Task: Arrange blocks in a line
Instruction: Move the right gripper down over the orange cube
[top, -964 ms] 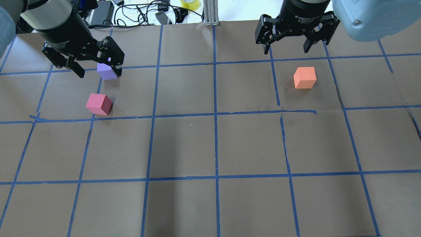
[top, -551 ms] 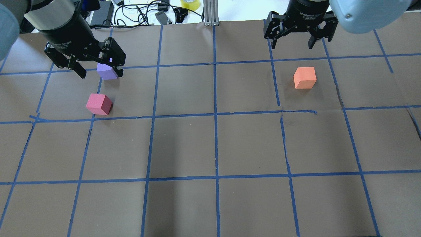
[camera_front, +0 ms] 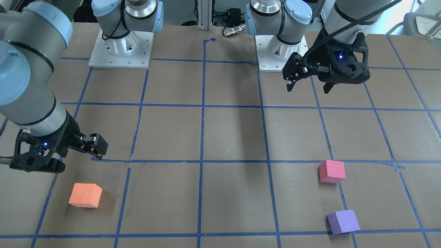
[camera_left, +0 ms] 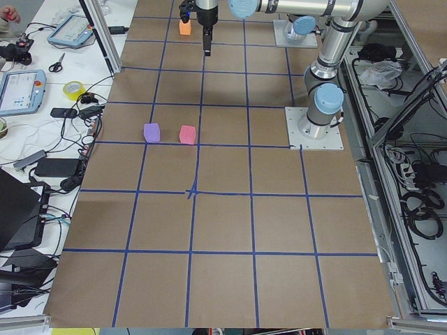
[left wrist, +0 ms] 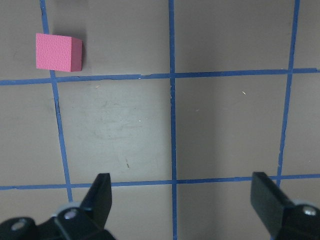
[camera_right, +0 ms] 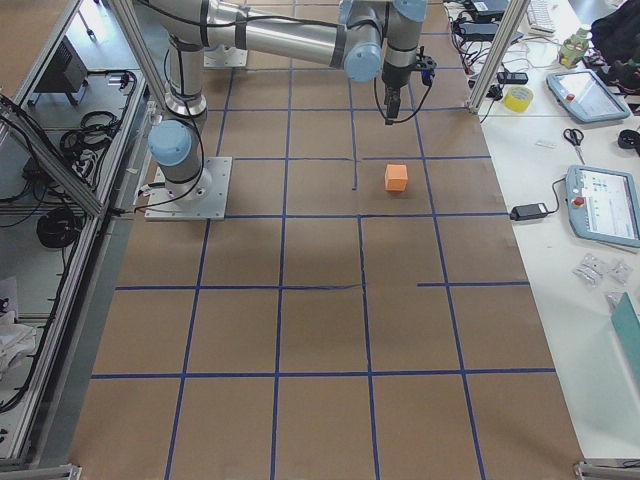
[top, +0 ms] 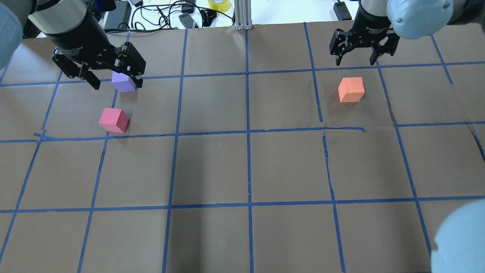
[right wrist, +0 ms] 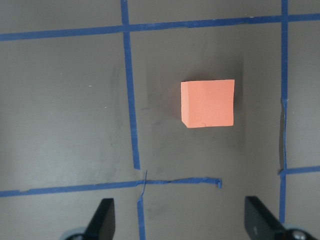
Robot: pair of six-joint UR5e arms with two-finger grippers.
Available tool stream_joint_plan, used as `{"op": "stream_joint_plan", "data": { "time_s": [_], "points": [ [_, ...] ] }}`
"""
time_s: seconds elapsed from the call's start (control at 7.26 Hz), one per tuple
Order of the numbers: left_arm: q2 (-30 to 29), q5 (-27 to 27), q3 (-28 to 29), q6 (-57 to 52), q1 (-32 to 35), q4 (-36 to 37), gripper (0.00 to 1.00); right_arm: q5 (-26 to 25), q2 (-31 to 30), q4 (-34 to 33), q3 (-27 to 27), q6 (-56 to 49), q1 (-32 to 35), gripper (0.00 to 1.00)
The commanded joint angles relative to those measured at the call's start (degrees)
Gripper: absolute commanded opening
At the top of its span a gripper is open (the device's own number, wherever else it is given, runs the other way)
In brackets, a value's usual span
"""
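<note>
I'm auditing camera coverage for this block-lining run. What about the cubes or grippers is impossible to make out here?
1) The small purple foam cube: in the overhead view, the left gripper overlaps its upper edge, so the height gap is unreadable there.
2) Same cube: outside the left wrist view, which shows only the pinkish-red foam cube.
3) The orange foam cube: in the exterior left view, too small and far to judge its edges.

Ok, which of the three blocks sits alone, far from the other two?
The orange block: alone on the robot's right, while the pink block and purple block sit close together on its left.
</note>
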State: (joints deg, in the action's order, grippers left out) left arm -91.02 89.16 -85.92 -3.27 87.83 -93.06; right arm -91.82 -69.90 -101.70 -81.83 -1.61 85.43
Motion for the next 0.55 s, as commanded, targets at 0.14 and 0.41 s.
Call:
{"op": "stream_joint_plan", "data": {
  "time_s": [0.14,0.41],
  "points": [
    [0.0,-0.1,0.0,0.1,0.0,0.0,1.00,-0.1,8.6,-7.3,-0.1,-3.1,-2.6,0.93],
    [-0.3,-0.2,0.0,0.1,0.0,0.1,1.00,0.0,13.6,-13.2,0.0,-4.9,-3.8,0.93]
  ]
}}
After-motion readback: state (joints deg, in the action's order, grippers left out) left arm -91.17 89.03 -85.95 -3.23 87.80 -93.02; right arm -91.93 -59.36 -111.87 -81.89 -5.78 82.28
